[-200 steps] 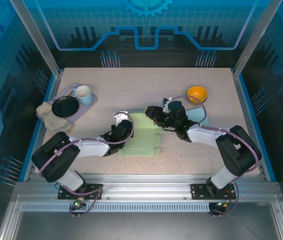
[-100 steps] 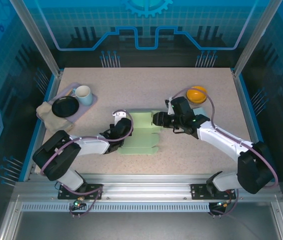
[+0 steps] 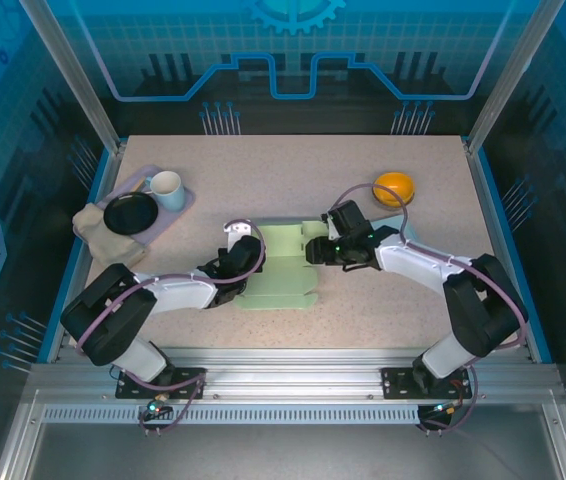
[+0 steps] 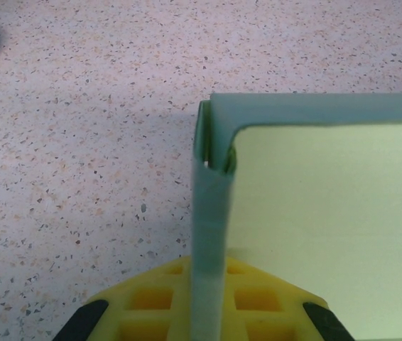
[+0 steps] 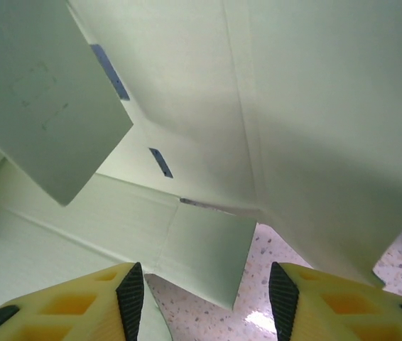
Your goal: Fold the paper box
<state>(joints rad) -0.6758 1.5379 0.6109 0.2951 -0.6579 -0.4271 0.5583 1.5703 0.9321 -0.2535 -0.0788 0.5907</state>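
A speckled beige worktop point(image 3: 293, 165) sits inside a blue-lit enclosure, with the pale green paper box point(image 3: 285, 275) lying partly formed at its centre, between the two arms. The left end effector point(image 3: 249, 263) is at the box's left side, clamped right down on a thin upright wall, which the left wrist view shows rising edge-on between the yellow fingers point(image 4: 151, 302) next to a folded corner. The right end effector point(image 3: 312, 250) is at the box's far right corner with its fingers point(image 5: 307, 284) standing apart and nothing pinched. Loose flaps and two small slots lie just ahead of it, one flap corner hanging near the gap. The likely trouble is the right side closing on the wrong flap, or on two layers at once, which would crease the panel off its score line. Any push or pull here works against the left clamp, so the thin wall could tear or slip free and the box skid. An orange bowl point(image 3: 394, 187) is near the right arm's wrist and could get bumped on a wide swing.
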